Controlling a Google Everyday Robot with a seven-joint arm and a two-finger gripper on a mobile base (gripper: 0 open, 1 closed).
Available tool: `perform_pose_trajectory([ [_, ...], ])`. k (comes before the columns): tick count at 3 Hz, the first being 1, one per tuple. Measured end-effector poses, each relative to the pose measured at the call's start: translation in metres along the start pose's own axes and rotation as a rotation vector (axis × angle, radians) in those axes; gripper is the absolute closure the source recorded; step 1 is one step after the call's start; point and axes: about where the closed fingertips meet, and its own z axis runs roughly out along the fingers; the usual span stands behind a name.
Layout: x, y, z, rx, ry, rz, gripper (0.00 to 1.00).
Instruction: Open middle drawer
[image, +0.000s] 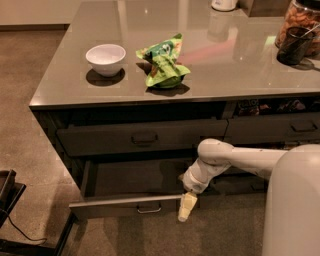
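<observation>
The middle drawer (115, 206) is a wide dark grey drawer in the counter's left column. It stands pulled out toward me, its dark inside showing. A small metal pull handle (149, 209) sits at the centre of its front. My gripper (186, 207) hangs cream-coloured and pointing down at the right end of that front, level with the handle and to its right. The white arm (225, 157) reaches in from the right.
A shut wide drawer (100, 140) sits directly above the open one. Another shut drawer (280, 129) is to the right. On the counter top (240, 75) are a white bowl (105, 56), a green snack bag (165, 67), a dark cup (295, 45) and a jar (300, 20). A black stand (7, 190) is on the floor at left.
</observation>
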Motion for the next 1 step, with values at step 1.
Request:
perform_pose_trajectory([
  [1, 0.0, 0.0, 0.0, 0.0, 0.0, 0.0, 0.0],
])
